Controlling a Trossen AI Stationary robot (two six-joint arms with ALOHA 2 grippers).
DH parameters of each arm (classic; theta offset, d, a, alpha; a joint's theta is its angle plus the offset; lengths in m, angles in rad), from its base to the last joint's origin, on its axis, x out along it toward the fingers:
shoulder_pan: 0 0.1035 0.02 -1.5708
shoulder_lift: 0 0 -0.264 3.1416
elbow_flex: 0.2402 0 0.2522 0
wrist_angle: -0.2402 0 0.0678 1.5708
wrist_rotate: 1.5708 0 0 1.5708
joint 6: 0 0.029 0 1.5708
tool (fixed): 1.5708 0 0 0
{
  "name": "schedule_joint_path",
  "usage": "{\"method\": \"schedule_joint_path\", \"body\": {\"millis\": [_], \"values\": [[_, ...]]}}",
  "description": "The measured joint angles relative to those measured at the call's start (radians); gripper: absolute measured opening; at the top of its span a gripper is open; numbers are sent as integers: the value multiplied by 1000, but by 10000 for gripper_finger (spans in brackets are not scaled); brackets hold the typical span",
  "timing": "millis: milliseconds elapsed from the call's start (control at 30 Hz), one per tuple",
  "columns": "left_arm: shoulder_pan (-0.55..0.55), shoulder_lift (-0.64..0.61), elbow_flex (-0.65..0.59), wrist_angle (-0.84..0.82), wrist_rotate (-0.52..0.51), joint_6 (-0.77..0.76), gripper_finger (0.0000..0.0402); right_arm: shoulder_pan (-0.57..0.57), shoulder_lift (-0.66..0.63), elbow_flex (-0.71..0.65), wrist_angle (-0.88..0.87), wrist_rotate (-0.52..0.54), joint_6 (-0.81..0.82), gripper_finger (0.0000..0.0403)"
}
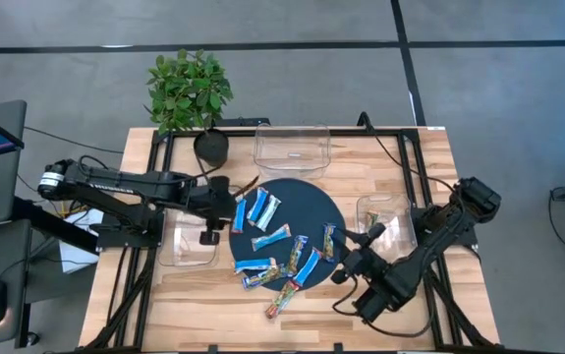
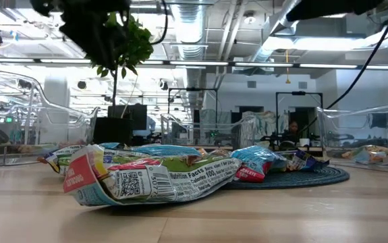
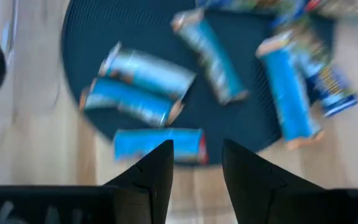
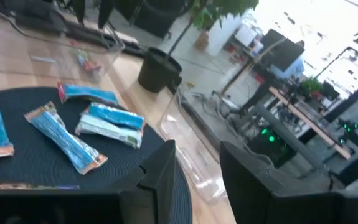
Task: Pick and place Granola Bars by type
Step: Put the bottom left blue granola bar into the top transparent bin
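granola bars [image 1: 280, 239] scattered on dark round mat [image 1: 321, 208] at bench [image 1: 203, 295] centre, few spilling onto wood at near edge. nearest multicoloured wrapper [image 2: 146, 181] reads "nutrition facts", "calories 100", qr code beside. left claw [image 1: 209, 236] above mat's left edge near blue bars, fingers apart, empty. right claw [image 1: 343, 272] raised at mat's right side, fingers apart, empty. clear bins [image 1: 292, 147] around mat.

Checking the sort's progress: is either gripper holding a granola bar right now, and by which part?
Nothing is held. The left gripper is open and empty near the mat's edge; the right gripper is open and empty too.
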Motion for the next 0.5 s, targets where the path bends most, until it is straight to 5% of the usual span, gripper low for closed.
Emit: {"method": "schedule_joint_path", "body": {"millis": [333, 500], "values": [[-23, 16, -83, 262, 249, 63, 129, 21, 0, 0, 0, -7, -2, 120], [-114, 61, -128, 373, 225, 30, 129, 24, 0, 0, 1, -7, -2, 120]]}}
